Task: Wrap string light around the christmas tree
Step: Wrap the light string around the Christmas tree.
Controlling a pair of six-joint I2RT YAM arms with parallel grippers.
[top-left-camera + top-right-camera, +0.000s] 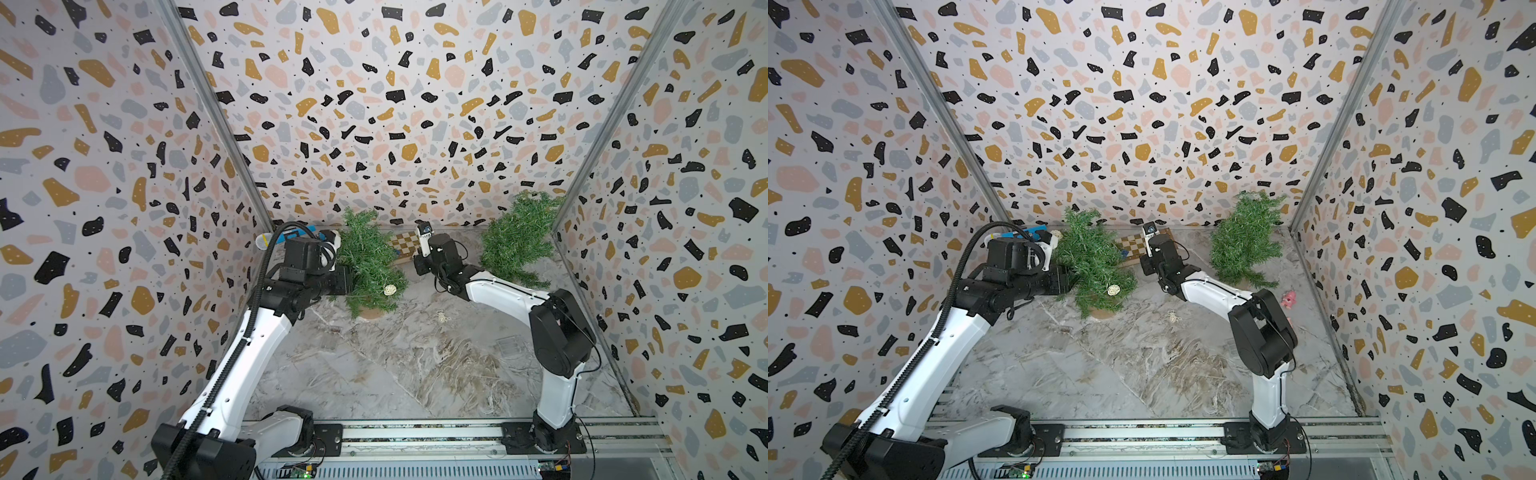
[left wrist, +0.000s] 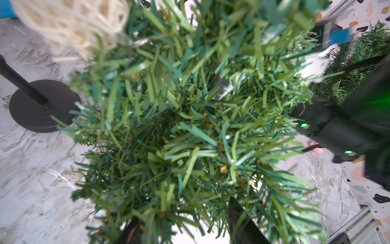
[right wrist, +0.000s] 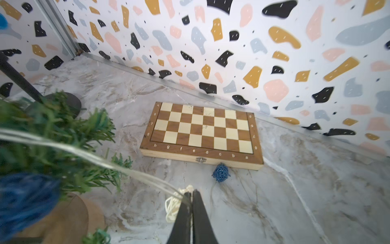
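The christmas tree [image 1: 370,262] [image 1: 1096,262], small and green, stands on a round wooden base [image 3: 73,215] at the back left. My left gripper [image 2: 183,211] is pushed into its branches from the left, with its dark fingers [image 2: 238,219] apart and only loose needles between them. The string light [image 3: 84,151] shows as clear thin strands running out of the tree's foliage [image 3: 52,135] to my right gripper [image 3: 191,192]. That gripper is shut on the strands, low over the floor just right of the tree. More thin wire [image 2: 316,169] lies loose on the floor.
A second green tree [image 1: 515,241] stands at the back right. A folded chessboard [image 3: 202,133] lies by the back wall, with a blue woven ball [image 3: 220,172] before it. A cream woven ball [image 3: 172,207] lies under my right gripper. A black stand base [image 2: 40,105] sits behind the tree.
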